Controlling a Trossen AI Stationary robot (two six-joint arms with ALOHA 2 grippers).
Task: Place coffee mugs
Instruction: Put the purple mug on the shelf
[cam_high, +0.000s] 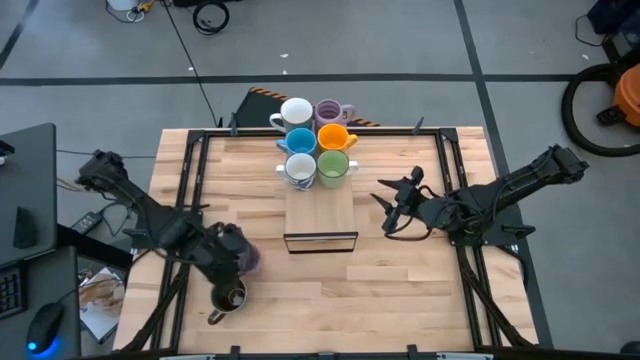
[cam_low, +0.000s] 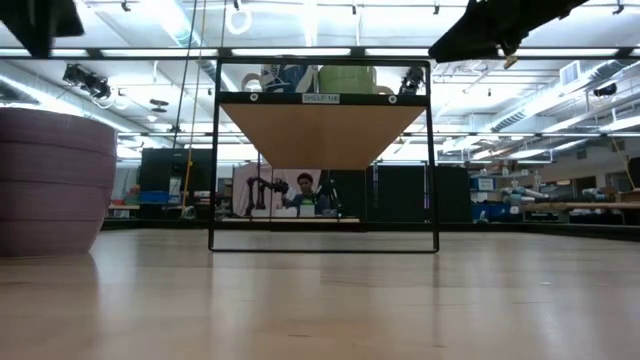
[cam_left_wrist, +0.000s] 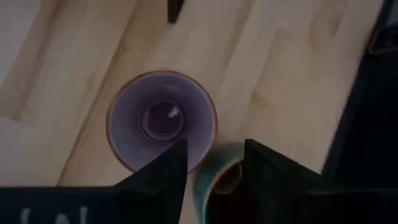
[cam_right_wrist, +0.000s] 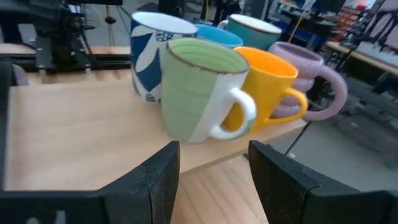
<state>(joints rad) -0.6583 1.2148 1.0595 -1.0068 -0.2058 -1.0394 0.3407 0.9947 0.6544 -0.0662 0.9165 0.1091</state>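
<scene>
The left pincer (cam_left_wrist: 214, 171) hangs over the near left part of the light wooden tabletop (cam_high: 400, 300), fingers apart and holding nothing, looking straight down into a lilac ceramic mug (cam_left_wrist: 161, 119) that stands upright just ahead of its fingertips. Between and under those fingertips sits the rim of a second mug, the dark olive mug with a brown inside (cam_left_wrist: 219, 177), which in the high view stands nearest the front edge with its handle toward the left. So the coming move turns on this: the lilac mug lies just beyond the pincer's tips, toward the centre of the tabletop, its axis vertical, and the two mugs stand nearly touching, so a closing grip risks catching the wrong rim. The left arm is much the nearer to both. The other six mugs already stand in close rows on the far end of the raised wooden shelf in a black wire frame (cam_high: 320, 215): a white mug (cam_high: 295, 112), another lilac one (cam_high: 329, 111), a blue mug (cam_high: 300, 140), an orange mug (cam_high: 333, 136), a white mug with blue pattern (cam_high: 300, 169) and a pale green mug (cam_high: 333, 166). The right pincer (cam_right_wrist: 214, 171) waits to the right of the shelf, fingers apart and empty, facing the green mug.
</scene>
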